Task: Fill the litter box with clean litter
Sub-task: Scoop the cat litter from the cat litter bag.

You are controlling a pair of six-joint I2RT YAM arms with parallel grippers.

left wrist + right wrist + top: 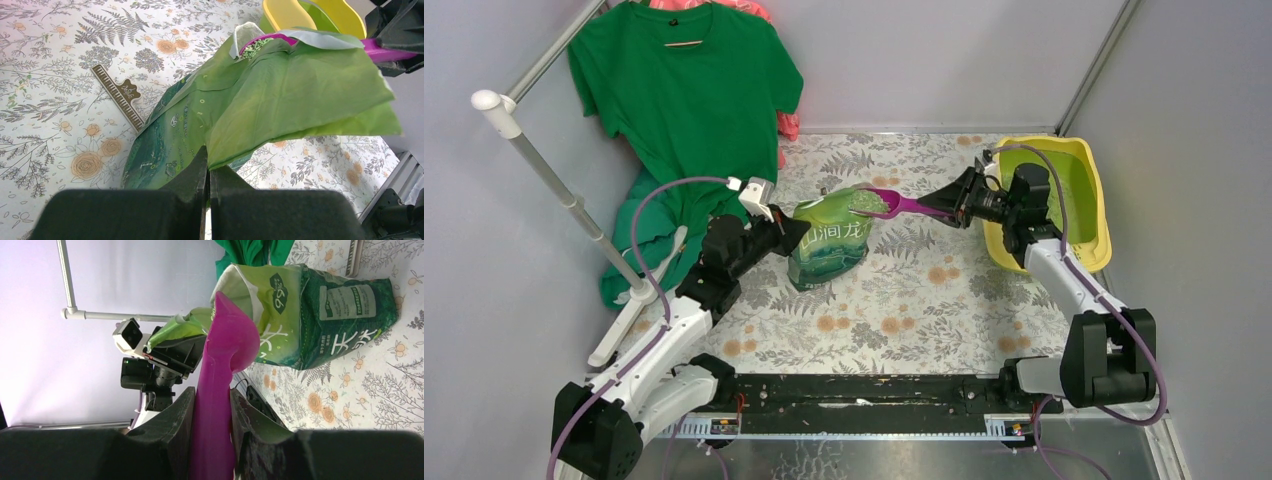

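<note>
The yellow litter box (1097, 205) sits at the far right of the flowered table; its rim also shows in the left wrist view (282, 12). The green printed bag (829, 245) stands mid-table with its mouth open. My left gripper (786, 232) is shut on the bag's top flap (280, 95), jaws pinching its edge (210, 167). My right gripper (946, 205) is shut on the handle of the purple scoop (894, 203), whose bowl is at the bag's mouth (230, 340). Green litter granules (256, 46) lie in the scoop's bowl. The right gripper (212, 400) is left of the litter box.
A green T-shirt (684, 90) hangs on a white rack (554, 180) at the back left, with green cloth piled below it. A brown ruler-like strip (120, 95) lies on the table beside the bag. Grey walls close in on both sides.
</note>
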